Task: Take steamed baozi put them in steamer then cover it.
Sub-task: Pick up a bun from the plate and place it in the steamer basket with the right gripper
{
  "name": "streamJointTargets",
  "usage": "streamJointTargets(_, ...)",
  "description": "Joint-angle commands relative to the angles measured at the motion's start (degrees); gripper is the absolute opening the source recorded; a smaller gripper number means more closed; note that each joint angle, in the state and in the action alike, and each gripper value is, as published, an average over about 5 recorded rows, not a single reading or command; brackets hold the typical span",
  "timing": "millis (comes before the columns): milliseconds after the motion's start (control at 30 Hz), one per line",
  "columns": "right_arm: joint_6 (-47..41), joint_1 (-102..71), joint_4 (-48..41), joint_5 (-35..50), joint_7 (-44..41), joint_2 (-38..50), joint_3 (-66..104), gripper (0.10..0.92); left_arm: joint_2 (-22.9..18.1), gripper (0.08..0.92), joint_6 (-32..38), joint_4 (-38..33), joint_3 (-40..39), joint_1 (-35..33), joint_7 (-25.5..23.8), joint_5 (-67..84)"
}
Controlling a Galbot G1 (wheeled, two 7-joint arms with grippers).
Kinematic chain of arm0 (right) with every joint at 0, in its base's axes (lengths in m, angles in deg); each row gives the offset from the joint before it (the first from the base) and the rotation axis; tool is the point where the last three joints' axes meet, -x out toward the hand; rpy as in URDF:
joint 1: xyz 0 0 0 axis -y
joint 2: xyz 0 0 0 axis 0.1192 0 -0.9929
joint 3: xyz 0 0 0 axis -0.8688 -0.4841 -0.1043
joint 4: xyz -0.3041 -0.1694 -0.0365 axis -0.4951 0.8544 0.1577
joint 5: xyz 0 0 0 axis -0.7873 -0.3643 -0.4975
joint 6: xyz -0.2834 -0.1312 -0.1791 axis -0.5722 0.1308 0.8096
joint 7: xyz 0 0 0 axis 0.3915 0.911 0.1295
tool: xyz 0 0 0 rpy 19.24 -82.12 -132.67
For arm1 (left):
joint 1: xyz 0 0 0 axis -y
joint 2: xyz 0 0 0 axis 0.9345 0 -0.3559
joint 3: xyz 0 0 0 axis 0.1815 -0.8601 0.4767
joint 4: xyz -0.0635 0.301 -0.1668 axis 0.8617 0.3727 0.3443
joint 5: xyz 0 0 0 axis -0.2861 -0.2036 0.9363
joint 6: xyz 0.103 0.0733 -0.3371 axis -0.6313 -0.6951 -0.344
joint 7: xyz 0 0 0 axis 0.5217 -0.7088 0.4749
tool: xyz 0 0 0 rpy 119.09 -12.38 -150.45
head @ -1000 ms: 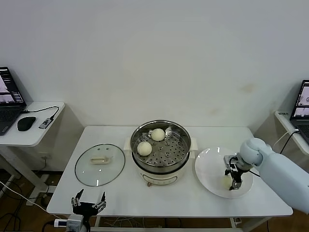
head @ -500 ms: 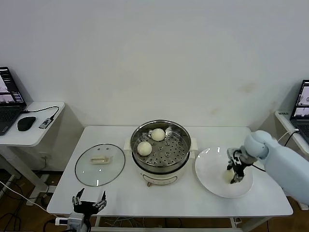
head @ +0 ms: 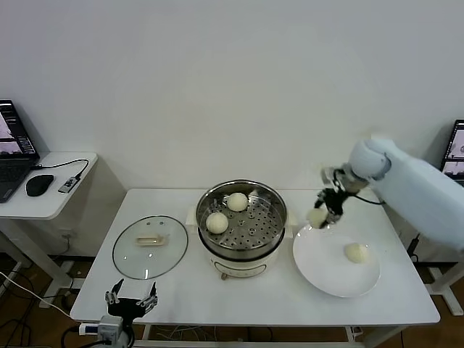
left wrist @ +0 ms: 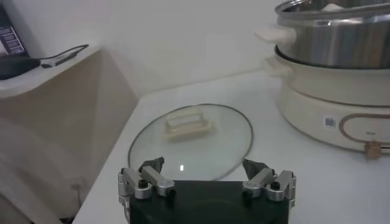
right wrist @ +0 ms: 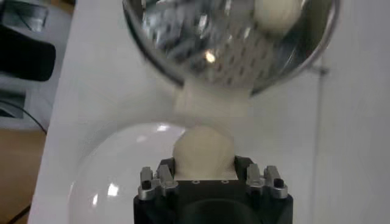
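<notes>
White and soft, one bun (head: 317,216) is now up in the air, pinched between the fingers of the right gripper (head: 324,211). A second ago this gripper was down on the white plate (head: 319,264), closing on the bun. Now it has lifted it and carried it toward the steamer (head: 241,226). It hangs over the plate's edge that is nearest the steamer. In the right wrist view the bun (right wrist: 203,153) sits snug between the jaws, with the steamer's holey tray (right wrist: 214,56) ahead of it.

Shiny and round, the steamer stands in the middle of the table (head: 181,299). Two buns already lie inside it, one (head: 217,222) on the left side of the tray and one (head: 237,201) at the back. One more bun (head: 355,252) waits on the plate, which sits on the right part of the table.

So bun three is on its way, I think. Next it should go over the bare part of the tray and be let go gently. Then the last bun needs the same trip.

Glass lid (head: 150,246) lies flat on the left part of the table, apart from the steamer. It goes on last.

Above the front edge of the table, near the left corner, the left gripper (head: 131,304) waits with its fingers spread wide, holding nothing.
</notes>
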Motion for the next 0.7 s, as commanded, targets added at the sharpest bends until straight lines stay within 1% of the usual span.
streamJointTargets(33,28.43,11.17,-7.69,9.5,-2.51,-9.89,-8.28,0.594,-0.18,0.823,0.09,-0.3,0.2,-0.28,0.17,0.32)
streamJointTargets(133,37.17,10.09,-6.02,8.45,-2.97,-10.78,-8.72,0.594,-0.41,0.823,0.13,-0.5,0.34,-0.52,0.23,0.29)
streamJointTargets(233,43.19,9.2,-3.72,5.85,-3.56,-11.7,-8.91,0.596,-0.91,0.823,0.15,-0.6,0.6,-0.48,0.31,0.22)
streamJointTargets(400,52.05,7.57,-2.99,-4.0,-3.61,-14.17,-7.94,0.602,-1.78,0.823,0.2,-1.27,1.03,-0.81,0.49,0.09)
streamJointTargets(500,55.63,6.62,-3.1,-7.95,-2.94,-16.03,-7.3,0.602,-1.99,0.823,0.32,-1.7,1.16,-1.29,0.66,0.05)
streamJointTargets(700,59.2,5.8,-2.67,-11.65,-1.4,-19.56,-7.54,0.602,-2.23,0.823,0.53,-1.98,1.33,-1.92,0.97,-0.05)
